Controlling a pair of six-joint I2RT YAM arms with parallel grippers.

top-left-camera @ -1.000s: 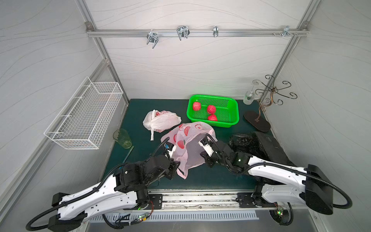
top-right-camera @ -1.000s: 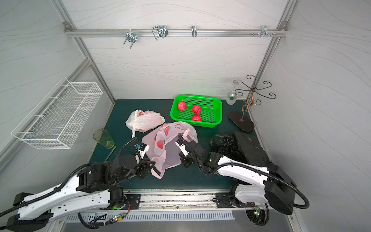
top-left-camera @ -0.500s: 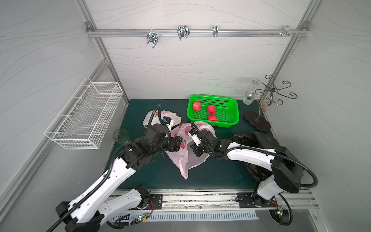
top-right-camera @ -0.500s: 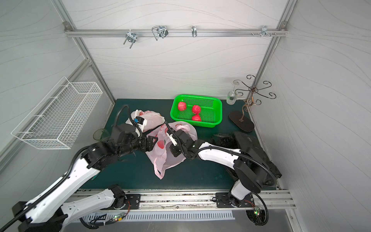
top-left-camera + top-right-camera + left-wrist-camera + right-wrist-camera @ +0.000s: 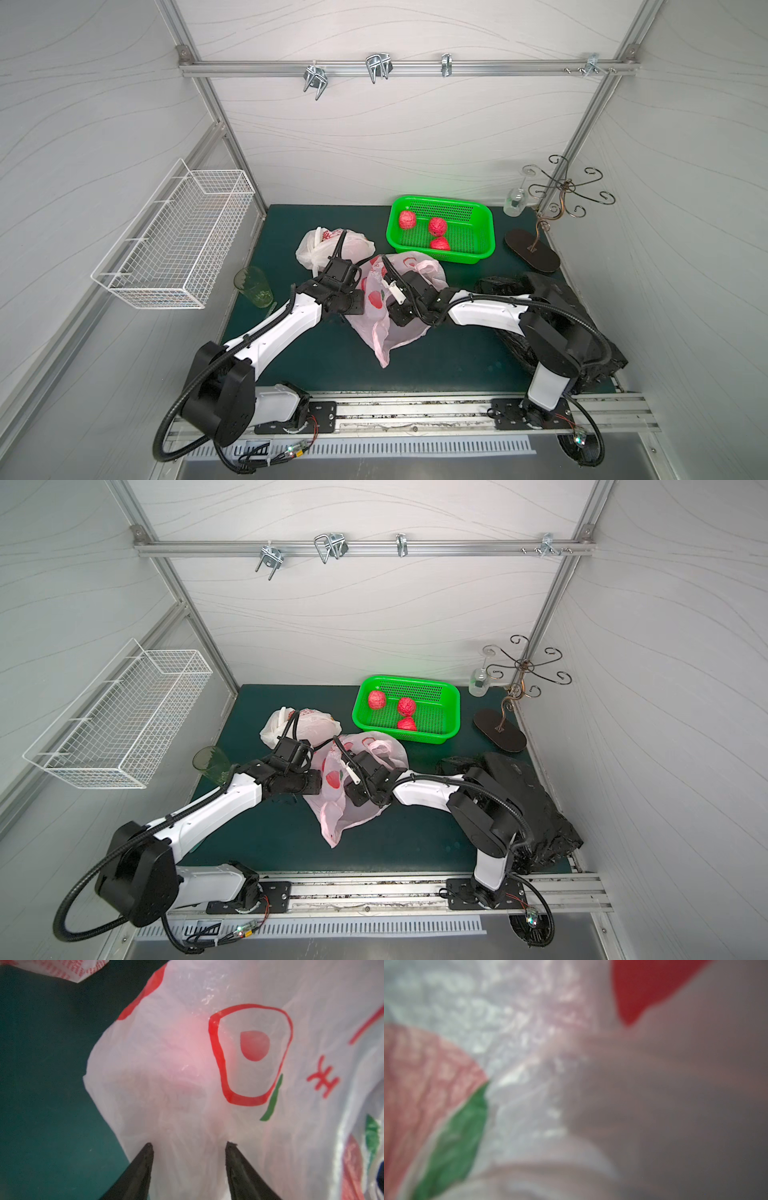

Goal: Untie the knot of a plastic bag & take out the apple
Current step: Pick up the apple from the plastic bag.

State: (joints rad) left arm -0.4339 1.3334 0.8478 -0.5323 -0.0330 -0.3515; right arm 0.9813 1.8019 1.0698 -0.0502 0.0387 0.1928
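A pinkish-white plastic bag with red and green prints lies crumpled mid-table, a handle loop at its far end. I cannot make out a knot on it. My left gripper is at its left side. In the left wrist view this gripper stands open, its black fingertips against bulging film. A reddish blur shows through the film there; no apple is plainly seen in the bag. My right gripper presses into the bag from the right. Its fingers are hidden, and blurred plastic fills the right wrist view.
A second white bag with knotted handles sits just behind the left gripper. A green basket at the back holds three red apples. There is a green cup at left, crumpled black plastic at right, and a hook stand at the back right.
Both grippers have moved down and a little farther back over the bag. The bag now trails toward the front.
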